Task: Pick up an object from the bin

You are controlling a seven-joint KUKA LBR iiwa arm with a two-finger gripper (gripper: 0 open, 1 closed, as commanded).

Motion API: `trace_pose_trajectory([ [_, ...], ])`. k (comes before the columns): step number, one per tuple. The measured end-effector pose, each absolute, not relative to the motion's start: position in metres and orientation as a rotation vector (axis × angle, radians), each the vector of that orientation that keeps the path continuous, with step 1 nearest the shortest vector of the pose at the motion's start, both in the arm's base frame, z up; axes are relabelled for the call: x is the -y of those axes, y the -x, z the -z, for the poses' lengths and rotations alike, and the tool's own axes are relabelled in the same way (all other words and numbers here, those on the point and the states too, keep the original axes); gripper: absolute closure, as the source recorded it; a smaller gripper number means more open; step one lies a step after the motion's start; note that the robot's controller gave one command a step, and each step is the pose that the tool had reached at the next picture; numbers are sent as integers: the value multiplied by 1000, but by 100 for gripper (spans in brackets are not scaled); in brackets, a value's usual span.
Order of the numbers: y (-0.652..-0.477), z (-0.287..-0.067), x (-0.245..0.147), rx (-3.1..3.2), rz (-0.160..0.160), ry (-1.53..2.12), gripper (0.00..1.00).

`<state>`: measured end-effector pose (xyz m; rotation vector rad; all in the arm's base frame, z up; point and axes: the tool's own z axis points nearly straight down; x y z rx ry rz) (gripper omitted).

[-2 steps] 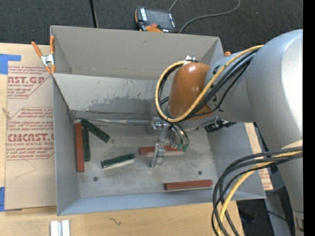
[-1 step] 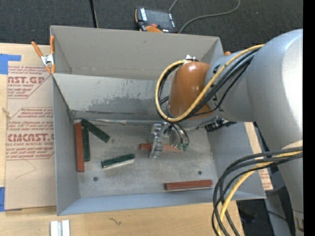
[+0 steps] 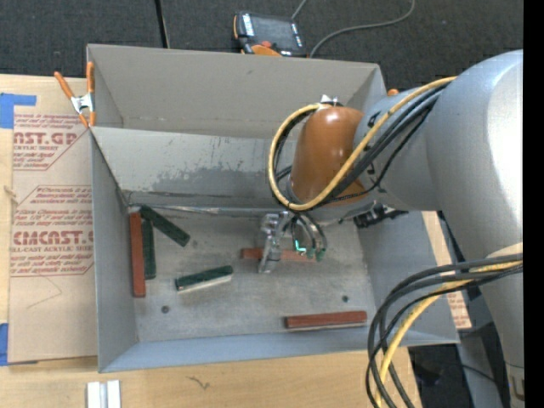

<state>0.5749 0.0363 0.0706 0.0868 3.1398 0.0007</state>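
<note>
My gripper point(image 3: 272, 257) is down at the bin floor, a little right of the middle, below the orange wrist cover. It sits right over a short reddish-brown flat bar point(image 3: 252, 253) that lies crosswise; the bar's left and right ends stick out past the gripper and its middle is hidden under it. A dark green stick with a pale edge point(image 3: 204, 279) lies just to the lower left of the gripper, apart from it. A longer reddish-brown bar point(image 3: 325, 320) rests near the front right of the floor.
By the left wall, a reddish-brown bar point(image 3: 137, 255) and a dark green stick point(image 3: 150, 252) lie side by side. Another dark green stick point(image 3: 167, 226) lies slanted near the back left. The arm and its yellow cables cover the bin's right side.
</note>
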Motion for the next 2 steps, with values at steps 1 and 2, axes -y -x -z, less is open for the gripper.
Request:
trace_pose_trajectory([
  [1, -575, -71, -36, -3140, -1, -87, 100],
  [2, -571, -218, -1, -3130, 1, -22, 100],
])
